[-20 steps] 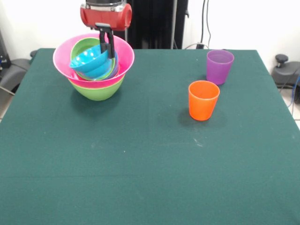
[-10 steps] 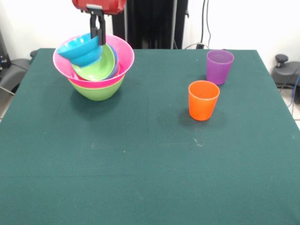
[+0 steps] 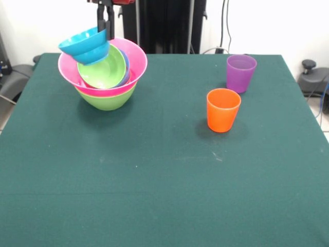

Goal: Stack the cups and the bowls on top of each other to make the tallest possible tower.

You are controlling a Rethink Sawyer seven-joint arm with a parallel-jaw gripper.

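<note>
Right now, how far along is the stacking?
Done: the pink bowl sits nested in a green bowl, with a smaller green bowl inside. In hand: the gripper holds blue bowls above them. Left: the orange cup and purple cup stand apart.

The end effector (image 3: 106, 23) hangs at the top edge of the front view, fingers pointing straight down. Its fingers are pinched onto a cyan bowl's (image 3: 85, 45) rim.

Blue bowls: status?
Gripper shut on blue bowls, lifted above pink bowl. Orange cup, purple cup unstacked. Nothing in the way.
</note>
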